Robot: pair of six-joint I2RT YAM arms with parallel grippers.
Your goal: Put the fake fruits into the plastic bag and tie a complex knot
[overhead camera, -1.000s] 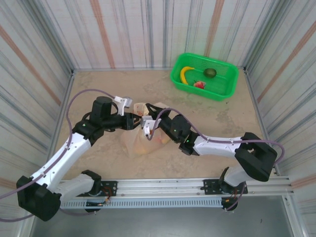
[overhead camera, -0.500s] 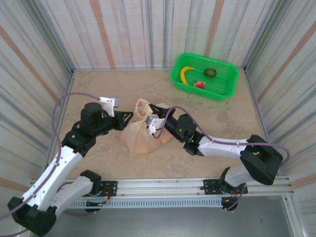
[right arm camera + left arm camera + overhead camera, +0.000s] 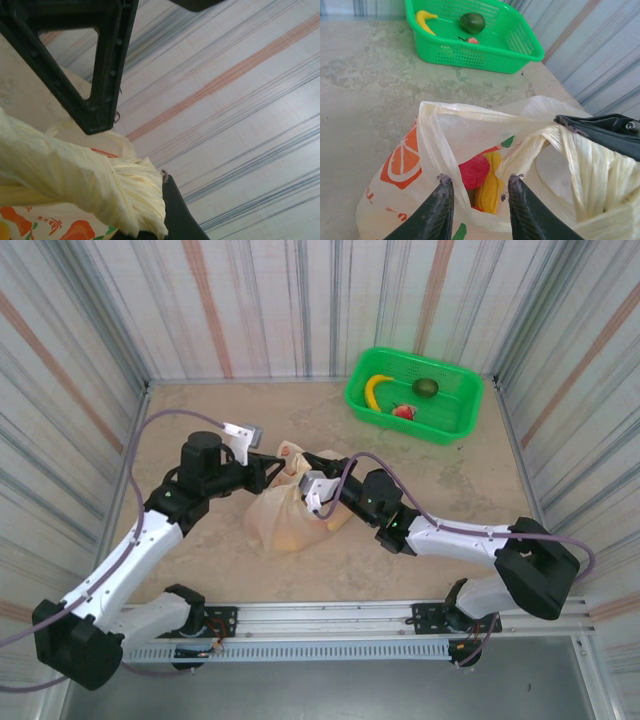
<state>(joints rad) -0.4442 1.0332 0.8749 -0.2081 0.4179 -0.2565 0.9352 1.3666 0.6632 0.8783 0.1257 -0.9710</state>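
The plastic bag [image 3: 283,522] lies mid-table, pale yellow with orange prints. In the left wrist view its mouth [image 3: 450,125] gapes, and a red fruit [image 3: 474,171] and a yellow fruit [image 3: 490,186] lie inside. My left gripper [image 3: 270,472] hovers at the bag's top; it [image 3: 480,179] is open, its fingers straddling the rim film. My right gripper [image 3: 312,490] is shut on a twisted bag handle [image 3: 75,172], which bunches against its finger [image 3: 176,212]. A banana [image 3: 377,388], an avocado [image 3: 425,388] and a red fruit [image 3: 403,412] sit in the basket.
The green basket [image 3: 352,400] stands at the back right, well away from the bag. Striped walls close in the table on three sides. The left gripper's black frame [image 3: 102,70] hangs close above the held handle. Bare tabletop [image 3: 200,570] lies to the left of the bag.
My left gripper pulled away to the left, then came back to the bag's top with its jaws narrower. My right gripper shifted slightly right, still holding the handle.
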